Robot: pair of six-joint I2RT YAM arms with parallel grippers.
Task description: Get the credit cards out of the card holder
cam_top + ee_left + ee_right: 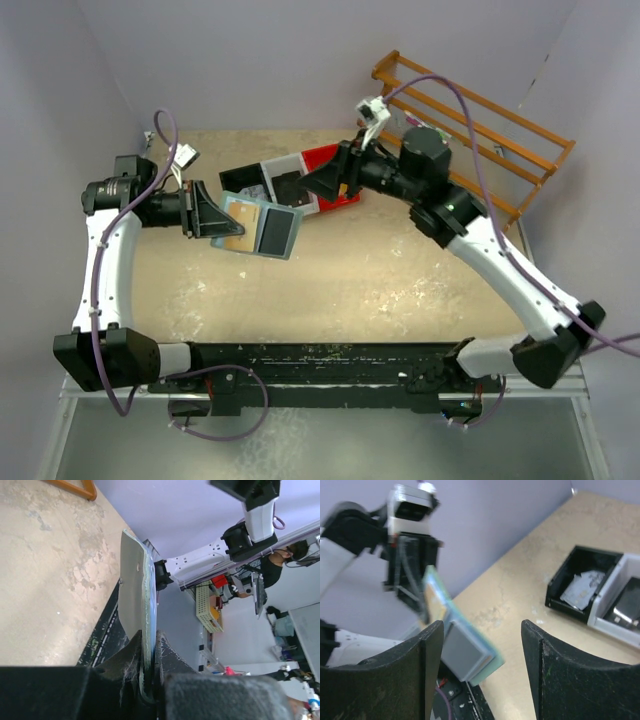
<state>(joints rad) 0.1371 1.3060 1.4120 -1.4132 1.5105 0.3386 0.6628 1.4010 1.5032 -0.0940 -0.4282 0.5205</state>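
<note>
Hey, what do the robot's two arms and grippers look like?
The left arm and right arm have white links with black joints and bases. The left gripper and right gripper are black wedges with two flat, scuffed fingers. A purple cable loops along each arm.

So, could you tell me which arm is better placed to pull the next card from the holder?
Right. The right pincer is open and empty, facing the holder, while the left pincer is shut on the holder's edge, holding it up with a tan card showing.
</note>
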